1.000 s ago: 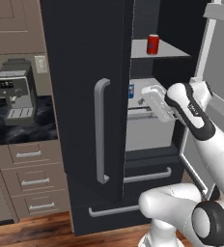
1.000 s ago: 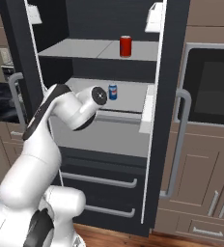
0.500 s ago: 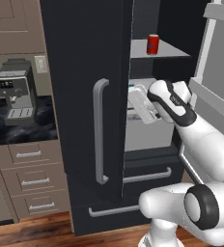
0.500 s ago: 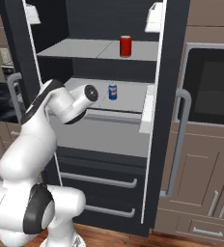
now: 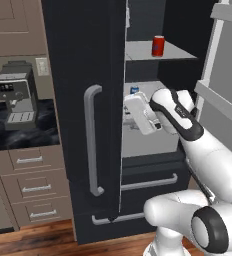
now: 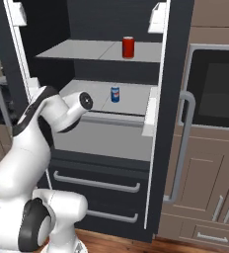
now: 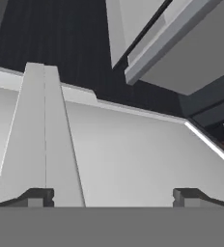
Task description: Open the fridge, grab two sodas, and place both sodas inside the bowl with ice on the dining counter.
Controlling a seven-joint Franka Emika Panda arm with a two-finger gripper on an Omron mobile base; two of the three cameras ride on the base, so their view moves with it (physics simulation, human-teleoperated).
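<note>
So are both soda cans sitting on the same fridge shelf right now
No, the red soda can stands on the upper shelf while the blue soda can stands on the shelf below it.

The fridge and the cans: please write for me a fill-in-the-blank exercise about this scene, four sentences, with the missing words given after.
1. The red soda can stands on the ______ of the two shelves in the fridge.
2. On the shelf below stands the ______ soda can.
3. The gripper has its jaws ______, with nothing between them.
4. On the counter left of the fridge stands a ______ machine.

Missing words: upper; blue; open; coffee
</note>
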